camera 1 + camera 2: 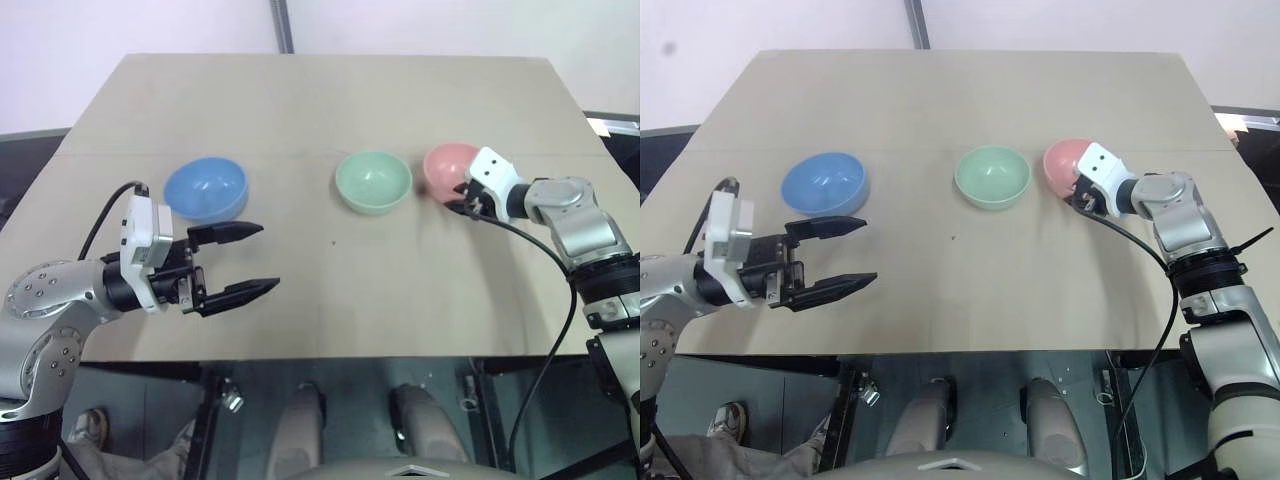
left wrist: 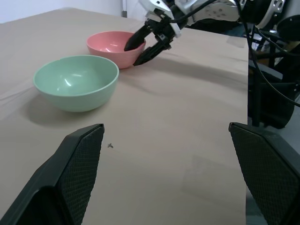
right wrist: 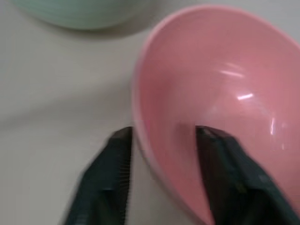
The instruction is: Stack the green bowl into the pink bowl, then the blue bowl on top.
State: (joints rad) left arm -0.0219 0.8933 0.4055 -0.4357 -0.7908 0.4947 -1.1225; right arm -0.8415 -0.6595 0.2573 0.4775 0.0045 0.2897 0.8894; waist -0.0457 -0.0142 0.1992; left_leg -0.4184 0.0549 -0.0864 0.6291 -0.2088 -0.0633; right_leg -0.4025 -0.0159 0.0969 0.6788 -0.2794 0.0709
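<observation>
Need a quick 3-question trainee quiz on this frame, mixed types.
1. True or false: the small round mint-green plastic bowl sits inside the salmon-pink plastic bowl.
2. Which gripper has the pink bowl's rim between its fingers? A) left gripper B) right gripper
3. Fill in: the bowl nearest the left gripper is the sky-____ plastic bowl.

Key: 1 false, they stand side by side on the table; 2 B; 3 blue.

Tan table [image 1: 330,90]; pale wall [image 1: 150,25] behind.
</observation>
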